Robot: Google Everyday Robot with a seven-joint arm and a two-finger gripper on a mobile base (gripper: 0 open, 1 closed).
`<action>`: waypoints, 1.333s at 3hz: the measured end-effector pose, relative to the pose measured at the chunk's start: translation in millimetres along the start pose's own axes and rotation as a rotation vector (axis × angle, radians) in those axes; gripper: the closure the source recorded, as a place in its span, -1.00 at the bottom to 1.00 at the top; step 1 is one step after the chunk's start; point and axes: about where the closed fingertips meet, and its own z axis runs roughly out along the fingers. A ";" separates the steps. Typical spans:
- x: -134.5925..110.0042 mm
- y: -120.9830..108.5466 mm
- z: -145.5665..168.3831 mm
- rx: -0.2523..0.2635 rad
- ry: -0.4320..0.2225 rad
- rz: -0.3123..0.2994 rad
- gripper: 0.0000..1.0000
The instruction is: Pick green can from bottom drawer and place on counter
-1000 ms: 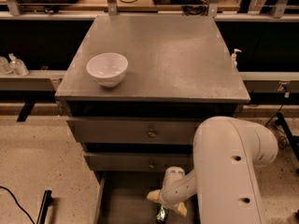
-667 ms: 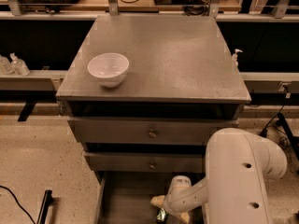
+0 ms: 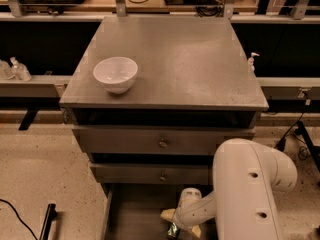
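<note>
The green can [image 3: 173, 230] shows only as a small shiny dark green patch at the bottom edge of the view, inside the open bottom drawer [image 3: 131, 215]. My gripper [image 3: 180, 224] reaches down into this drawer from the big white arm [image 3: 247, 194] at the lower right. Its pale yellowish fingers [image 3: 167, 215] stand apart on either side of the can, open, close to it. Most of the can is hidden by the wrist and cut off by the frame edge. The counter [image 3: 190, 59] is the grey metal top above.
A white bowl [image 3: 115, 74] stands on the counter's front left. Two shallower shut drawers with round knobs [image 3: 162, 143] sit above the open one. A small clear pump bottle [image 3: 251, 60] stands by the counter's right edge. A bench with cables runs along the back.
The arm has shifted a little to the right and lower in the drawer. The gripper stays over the can. The bowl and the drawers have not moved.
</note>
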 end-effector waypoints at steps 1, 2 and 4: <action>6.5 6.1 13.4 0.058 -0.005 0.026 -1.00; 7.1 3.1 26.6 0.076 -0.014 0.028 -1.00; 11.2 7.3 55.3 0.070 -0.046 0.065 -0.64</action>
